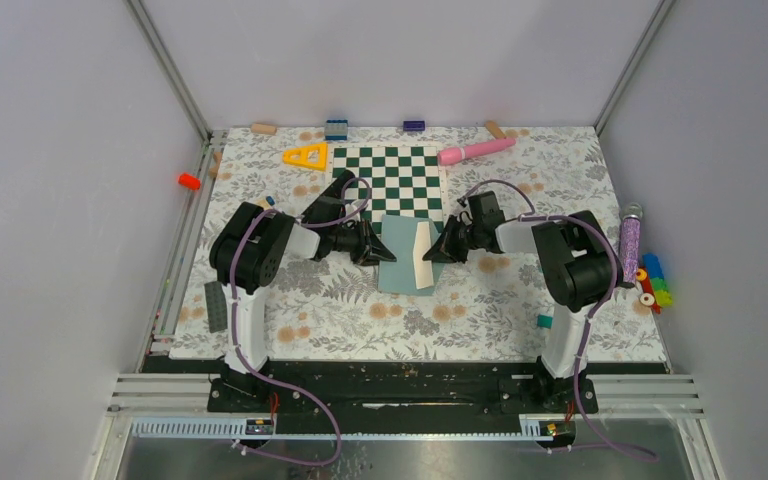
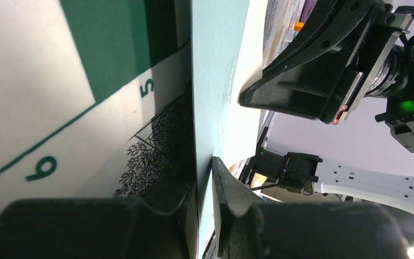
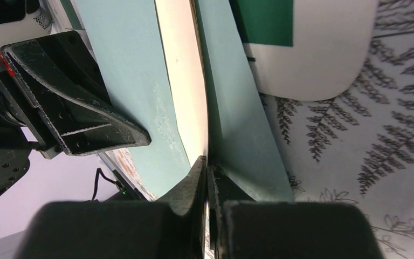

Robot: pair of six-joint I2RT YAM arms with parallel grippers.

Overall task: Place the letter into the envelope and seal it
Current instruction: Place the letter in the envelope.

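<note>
Two pinches mid-frame: left gripper (image 1: 387, 255) clamps the flat teal envelope (image 1: 400, 272), right gripper (image 1: 429, 255) the cream-backed letter (image 1: 423, 276); floral tabletop (image 1: 360, 322) below, grey walls (image 1: 390, 60) around.

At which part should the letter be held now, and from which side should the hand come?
Pinch the free cream edge of the letter, coming from the right, low along the table. It is a thin sheet rising edge-up from the envelope, so only an edge pinch fits. The right hand is shut there.
</note>
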